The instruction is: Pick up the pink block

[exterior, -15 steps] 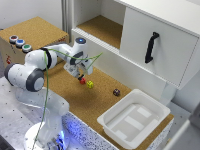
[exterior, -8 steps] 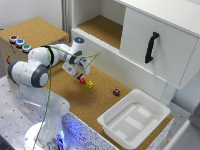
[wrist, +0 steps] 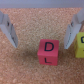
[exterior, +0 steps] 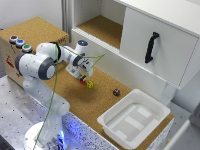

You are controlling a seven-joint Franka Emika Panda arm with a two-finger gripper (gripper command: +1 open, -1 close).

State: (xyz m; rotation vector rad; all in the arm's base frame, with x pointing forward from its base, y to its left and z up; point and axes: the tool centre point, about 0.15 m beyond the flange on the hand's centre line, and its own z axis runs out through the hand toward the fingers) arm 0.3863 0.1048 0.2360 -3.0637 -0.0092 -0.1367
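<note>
A speckled brown cork worktop (exterior: 102, 102) runs below a white cabinet (exterior: 150, 45). Mid-worktop, the small pink lettered block (wrist: 49, 51) sits between the spread end effector (wrist: 44, 31) fingers, untouched.

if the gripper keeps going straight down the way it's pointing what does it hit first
Most likely the pink block, which sits between the open fingers of the gripper; depth is unclear. The yellow block lies just outside.
</note>
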